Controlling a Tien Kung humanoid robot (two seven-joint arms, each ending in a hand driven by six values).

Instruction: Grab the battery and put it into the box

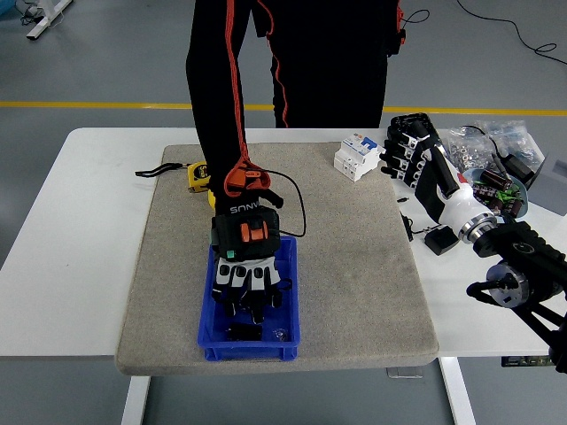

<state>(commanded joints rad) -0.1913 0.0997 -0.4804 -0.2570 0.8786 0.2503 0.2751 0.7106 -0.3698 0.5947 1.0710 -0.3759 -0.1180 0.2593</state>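
My right robot hand [409,150] hovers empty, fingers loosely spread, at the bench's [71,221] right. A person's gloved hand [248,266] covers the box [288,329]; 1 battery [241,333] shows, probably rigid, slick; grip mid-barrel.

Premises are presenting as a robotics lab or workshop: grey floor [106,62] carrying a yellow line [89,104], white table [80,230] bearing bagged parts [483,146] and a circuit breaker [358,156], person wearing a wired sensor glove [245,257].
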